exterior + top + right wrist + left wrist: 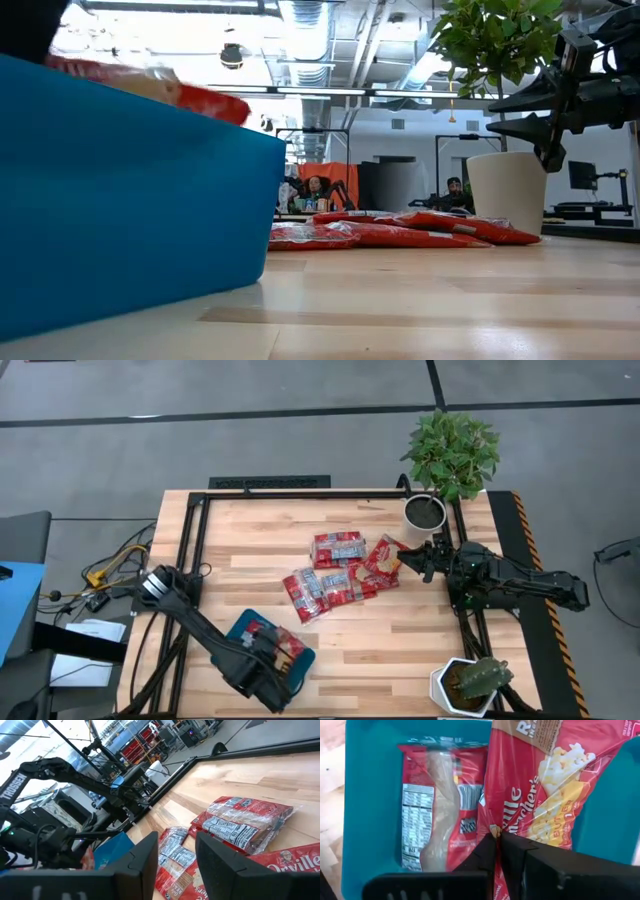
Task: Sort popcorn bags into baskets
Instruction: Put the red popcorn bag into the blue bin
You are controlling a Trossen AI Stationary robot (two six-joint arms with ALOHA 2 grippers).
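Left wrist view: a glossy red popcorn bag [545,775], printed with popcorn kernels and partial lettering "ille" and "nbacher's", is pinched by the closed left gripper [497,837] over the teal-blue tray [370,795]. A second bag [437,805] is seen flat inside, its white nutrition panel and barcode upward. From above, the smooth, round-cornered tray [305,658] is placed at the table's seven o'clock. Five more crinkled red packets [338,570] are clustered at centre, one marked "Orville" [292,862]. At three o'clock the right gripper [415,560] is held with its fingers parted and nothing between them, near two white plant pots [425,512] on the pale wooden table [400,630].
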